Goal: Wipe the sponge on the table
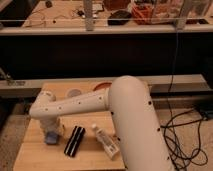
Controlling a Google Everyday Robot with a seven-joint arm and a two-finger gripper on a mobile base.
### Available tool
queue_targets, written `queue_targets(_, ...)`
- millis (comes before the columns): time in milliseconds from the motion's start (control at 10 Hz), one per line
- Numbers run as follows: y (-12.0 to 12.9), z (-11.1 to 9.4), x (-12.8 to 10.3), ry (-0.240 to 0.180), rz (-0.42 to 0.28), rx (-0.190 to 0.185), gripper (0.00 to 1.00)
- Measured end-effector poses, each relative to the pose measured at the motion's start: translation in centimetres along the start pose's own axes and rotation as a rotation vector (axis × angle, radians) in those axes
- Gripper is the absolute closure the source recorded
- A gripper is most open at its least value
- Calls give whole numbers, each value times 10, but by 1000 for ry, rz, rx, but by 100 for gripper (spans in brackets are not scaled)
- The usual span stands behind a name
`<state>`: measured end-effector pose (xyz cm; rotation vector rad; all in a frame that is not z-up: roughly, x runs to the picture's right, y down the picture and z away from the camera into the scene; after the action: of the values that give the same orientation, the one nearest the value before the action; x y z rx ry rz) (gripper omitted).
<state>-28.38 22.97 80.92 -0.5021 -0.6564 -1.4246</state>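
The small blue-grey sponge [50, 139] lies on the left part of the light-wood table [35, 157]. My gripper [52, 131] comes down right on top of it at the end of the white arm [80, 106], which reaches in from the right. The wrist hides the top of the sponge and any contact with it.
A black ridged block [75, 141] lies just right of the sponge, and a white tube-like bottle [105, 142] lies further right. A pale round dish [74, 93] and a reddish plate [102, 86] sit at the table's far edge. Behind stands a long cluttered workbench [105, 22]. Cables [187, 135] lie on the floor at right.
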Motion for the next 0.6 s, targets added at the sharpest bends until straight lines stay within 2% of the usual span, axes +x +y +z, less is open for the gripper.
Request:
queue_targets(200,-11,1,9,-7,-15,-4,46)
queue_targets(600,-57,11,9,-26,-92,-34,46)
